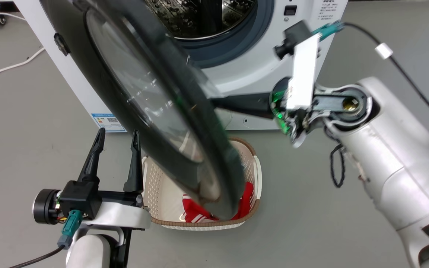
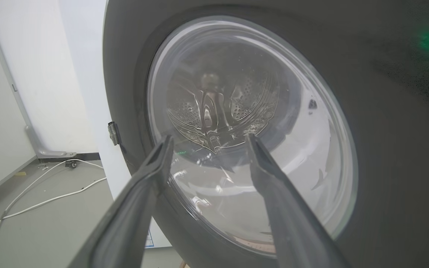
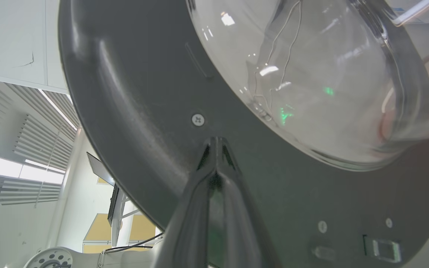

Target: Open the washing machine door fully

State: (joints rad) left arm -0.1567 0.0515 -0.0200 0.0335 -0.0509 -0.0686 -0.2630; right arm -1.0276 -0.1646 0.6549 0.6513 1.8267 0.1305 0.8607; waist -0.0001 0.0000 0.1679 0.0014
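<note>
Door open over the basket, right fingertips against its inner face

Washing machine door (image 1: 143, 100) stands out from the front of the washing machine (image 1: 244, 70), its far edge near the machine's left side and its free edge hanging above a cream laundry basket (image 1: 252, 163) on the floor. Behind it the steel drum (image 1: 199, 18) and the grey-blue gasket (image 1: 244, 41) lie exposed.

The right gripper (image 1: 223, 103) reaches in from the right, between machine and door. In the right wrist view its two fingers are pressed together with nothing between them, and the right gripper's (image 3: 216, 143) tips touch the dark ring of the door (image 3: 143, 93) just below a screw (image 3: 198, 120), beside the bulging glass bowl (image 3: 311, 74).

The left gripper (image 1: 117, 149) sits on the other side, just beside the basket, fingers pointing up the head view and spread apart — empty. In its own wrist view the left gripper (image 2: 207, 143) faces the outer side of the door (image 2: 214, 93), with the drum's perforations visible through the window; whether the tips touch the glass I cannot tell.

Red cloth (image 1: 246, 201) lies in the basket under the door's lower rim. A blue label sticker (image 1: 108, 122) shows low on the machine, and a white cable (image 1: 6, 69) trails across the grey floor at the left.
</note>
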